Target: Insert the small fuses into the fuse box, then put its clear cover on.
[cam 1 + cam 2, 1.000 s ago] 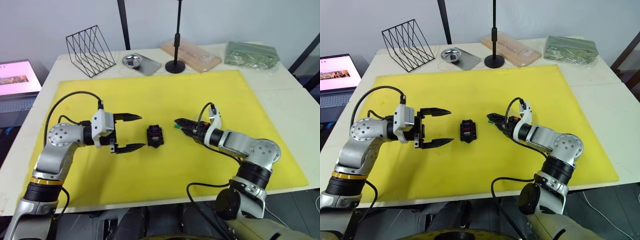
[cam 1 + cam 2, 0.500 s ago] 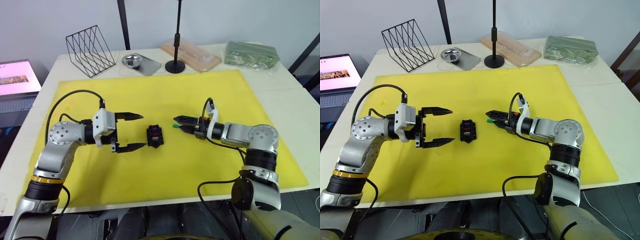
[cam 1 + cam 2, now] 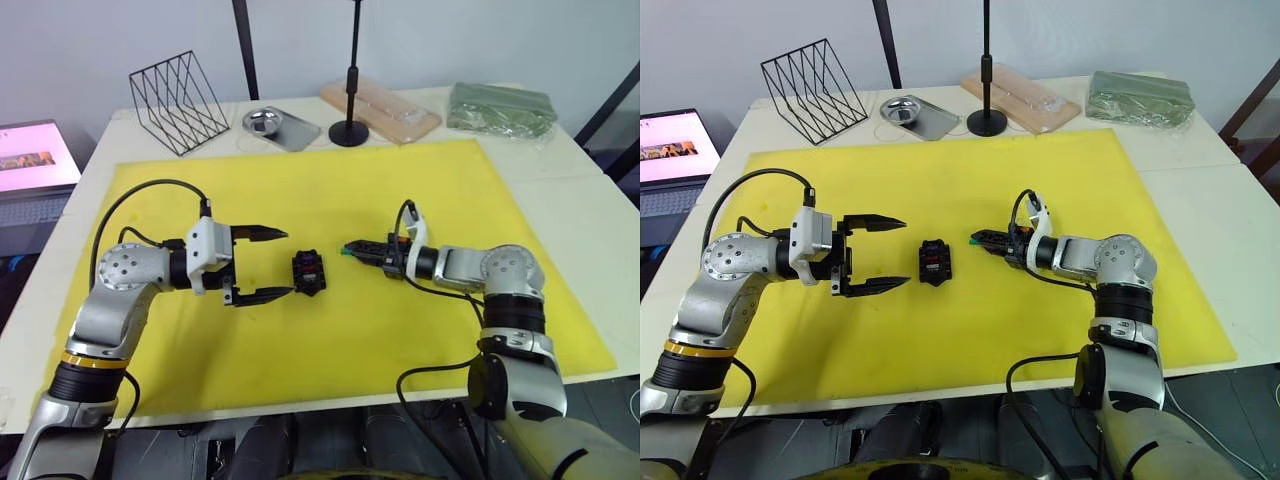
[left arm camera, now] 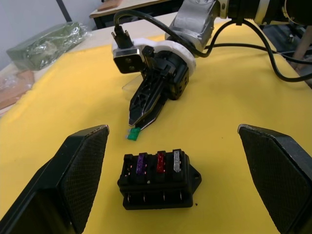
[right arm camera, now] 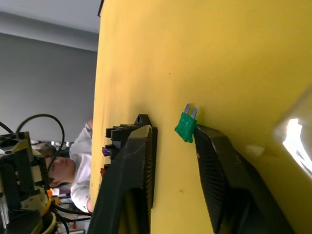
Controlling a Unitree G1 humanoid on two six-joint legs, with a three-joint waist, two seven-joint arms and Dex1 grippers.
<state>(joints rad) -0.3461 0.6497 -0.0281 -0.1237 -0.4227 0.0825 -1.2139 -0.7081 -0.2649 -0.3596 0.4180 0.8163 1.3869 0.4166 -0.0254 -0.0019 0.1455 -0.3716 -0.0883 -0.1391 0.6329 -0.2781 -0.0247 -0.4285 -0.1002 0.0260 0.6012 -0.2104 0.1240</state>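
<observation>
The black fuse box [image 3: 310,272] lies mid-mat on the yellow mat [image 3: 300,190], with purple, red and grey small fuses [image 4: 157,162] standing in its slots. My left gripper [image 3: 287,262] is open just left of the box, one finger on either side of its line. My right gripper [image 3: 348,248] points at the box from the right, a short gap away, closing on a green fuse [image 5: 185,126] at its tips. That green fuse [image 4: 133,134] lies on the mat to the right of the box. A faint clear cover [image 4: 126,87] seems to lie on the mat beside the right gripper.
Along the table's far edge stand a black wire rack [image 3: 178,100], a metal tray [image 3: 280,125], a black pole stand [image 3: 350,130], a clear-wrapped wooden board [image 3: 380,105] and a green bundle [image 3: 500,108]. A laptop [image 3: 35,155] sits off the left side.
My right gripper has slid a little left toward the fuse box, closing on the green fuse, and its forearm has swung. The left gripper has barely moved and stays open.
</observation>
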